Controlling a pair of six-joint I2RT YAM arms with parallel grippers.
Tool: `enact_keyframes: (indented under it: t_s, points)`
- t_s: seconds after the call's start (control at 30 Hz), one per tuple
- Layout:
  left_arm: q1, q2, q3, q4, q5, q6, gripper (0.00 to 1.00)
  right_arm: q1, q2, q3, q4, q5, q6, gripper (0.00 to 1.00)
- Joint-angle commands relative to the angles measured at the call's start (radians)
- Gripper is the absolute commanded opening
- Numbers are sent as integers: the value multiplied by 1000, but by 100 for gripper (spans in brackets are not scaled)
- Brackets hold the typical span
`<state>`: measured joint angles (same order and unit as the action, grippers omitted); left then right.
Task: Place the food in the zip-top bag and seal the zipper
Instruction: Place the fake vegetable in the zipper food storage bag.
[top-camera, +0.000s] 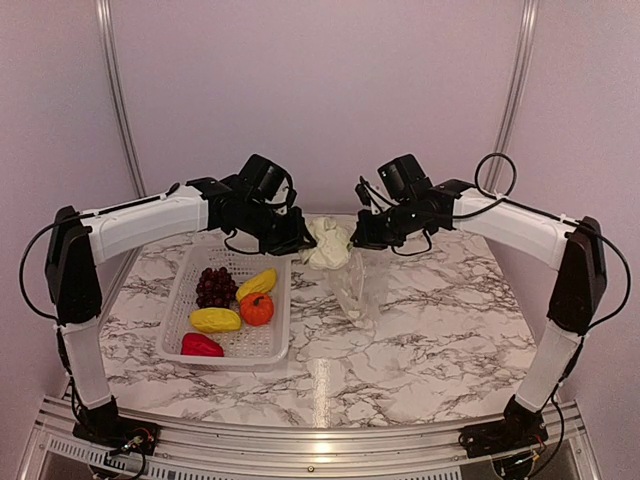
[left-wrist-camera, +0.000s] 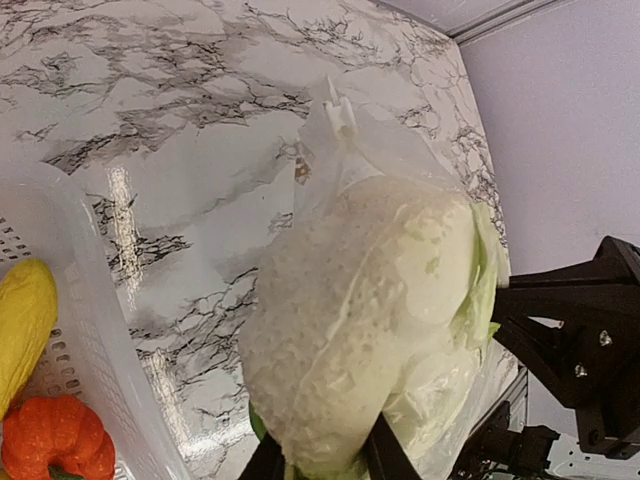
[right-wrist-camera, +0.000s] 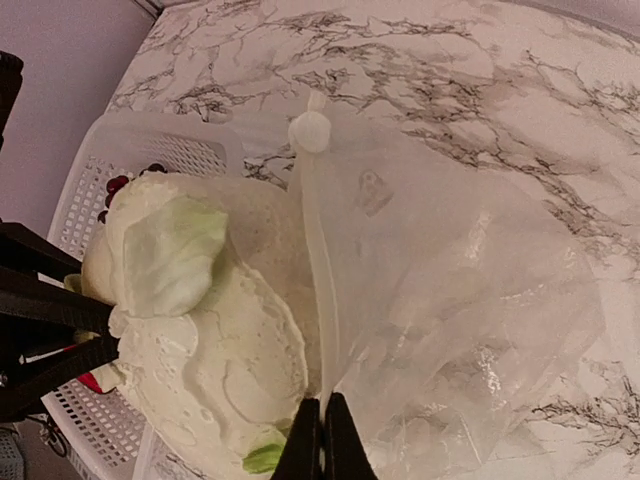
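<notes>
Marble-patterned table (top-camera: 450, 330) lies under everything, one white perforated basket (top-camera: 180, 300) on its left half.

Next in size is the one zip-top bag (top-camera: 362, 290). It hangs from my right pincer (right-wrist-camera: 322, 440) with its mouth facing sideways, its long axis running down toward the table just right of the basket. The film is so clear that I cannot tell where its lower end stops or whether it rests on the marble.

My left pincer (top-camera: 303, 242) is clamped on the pale white-green vegetable (top-camera: 328, 243), carrying it up in the air against the bag's mouth, leafy end toward my right pincer. Plastic and vegetable overlap in both wrist views, so I cannot tell if any of it is past the mouth. The vegetable also hides most of my left fingers.

Five pieces lie in the basket: one bunch of dark purple grapes (top-camera: 215, 286), two yellow banana-like pieces (top-camera: 258, 283) with long axes slanting across the basket, one orange fruit (top-camera: 257, 309) and one red pepper (top-camera: 201, 345) at the near edge.

Smallest is the zipper (right-wrist-camera: 322, 280), a pale strip running straight away from my right fingertips, which are pinched tight on it, to one white slider (right-wrist-camera: 309, 131) at its far end.
</notes>
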<state>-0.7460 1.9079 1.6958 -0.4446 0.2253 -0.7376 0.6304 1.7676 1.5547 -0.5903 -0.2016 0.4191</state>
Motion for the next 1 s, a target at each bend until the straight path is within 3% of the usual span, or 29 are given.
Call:
enact_keyframes:
  t_s: [0.0, 0.17, 0.43, 0.7, 0.87, 0.9, 0.97]
  points:
    - [-15, 53, 79, -181, -93, 45, 0, 11, 0, 77, 2, -10, 13, 0]
    - [-32, 110, 169, -291, -159, 67, 0, 26, 6, 88, 27, -28, 35, 0]
    - [-50, 171, 316, -292, -120, 76, 0, 30, 30, 57, 82, -115, 86, 0]
    - [-49, 158, 301, -88, 75, 77, 0, 26, -9, 42, 133, -155, 103, 0]
    - [-49, 193, 296, -28, 67, 31, 0, 12, -44, 10, 196, -238, 110, 0]
    - [-49, 205, 297, -1, 74, 22, 4, 11, -51, 1, 212, -260, 116, 0]
    - [-49, 228, 313, 32, 106, 13, 23, 8, -72, -17, 232, -283, 123, 0]
